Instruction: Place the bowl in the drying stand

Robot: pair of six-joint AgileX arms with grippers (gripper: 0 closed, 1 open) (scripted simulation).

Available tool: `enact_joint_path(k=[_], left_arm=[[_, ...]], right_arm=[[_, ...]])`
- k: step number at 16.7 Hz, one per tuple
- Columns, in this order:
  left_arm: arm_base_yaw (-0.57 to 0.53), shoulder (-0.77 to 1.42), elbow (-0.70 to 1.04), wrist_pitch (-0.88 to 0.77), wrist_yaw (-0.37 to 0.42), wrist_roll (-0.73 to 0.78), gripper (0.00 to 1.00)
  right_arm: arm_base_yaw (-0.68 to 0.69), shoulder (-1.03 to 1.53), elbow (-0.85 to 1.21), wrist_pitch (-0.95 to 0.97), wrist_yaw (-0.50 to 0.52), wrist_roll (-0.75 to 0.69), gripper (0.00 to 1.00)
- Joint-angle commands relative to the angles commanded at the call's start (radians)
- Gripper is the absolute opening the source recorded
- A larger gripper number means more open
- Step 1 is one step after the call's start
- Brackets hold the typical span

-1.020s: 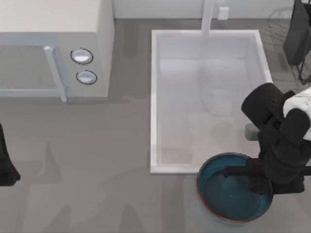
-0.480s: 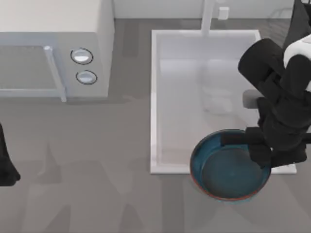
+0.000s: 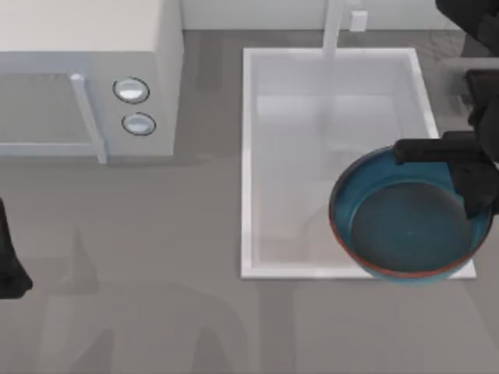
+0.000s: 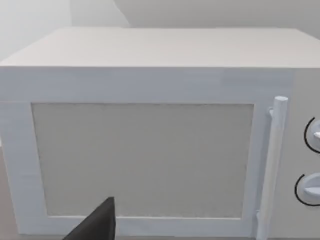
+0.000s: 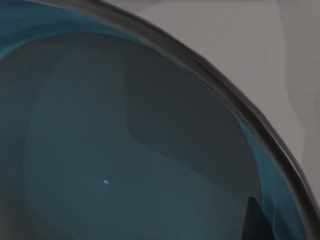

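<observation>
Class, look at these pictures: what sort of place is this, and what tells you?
Most likely a kitchen worktop, rendered in simulation: a white sink basin with a tap, a microwave beside it, and a bowl being carried.

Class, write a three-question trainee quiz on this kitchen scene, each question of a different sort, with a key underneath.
1. True or false: the bowl hangs over the white sink basin.
2. Which arm carries the bowl? A) the left arm B) the right arm C) neither.
3. Fill in: the appliance at the table's left with two round dials is a ____.

Key
1. True: it overlaps the basin's lower right corner in the top view.
2. B: the right gripper has its jaws at the bowl's right rim, while the left gripper sits parked at the table's left edge.
3. Microwave.
</observation>
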Motion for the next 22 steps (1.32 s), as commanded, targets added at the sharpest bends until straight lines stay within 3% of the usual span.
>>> enact_joint_path(k=[7,11,15,22], left_arm=[[0.0,0.0,0.0,0.0,0.0,0.0,1.0],[0.0,0.0,0.0,0.0,0.0,0.0,1.0],[0.0,0.0,0.0,0.0,0.0,0.0,1.0],[0.0,0.0,0.0,0.0,0.0,0.0,1.0]], right_arm=[[0.002,-0.008,0.02,-0.019,-0.001,-0.001,0.0],[-0.089,-0.055,-0.003,0.077,-0.056,-0.045,0.0],[-0.3,-0.15,-0.075,0.331,-0.174,-0.137,0.0],[-0.794,-0.379,-0.285,0.995,-0.432,-0.355,0.0]])
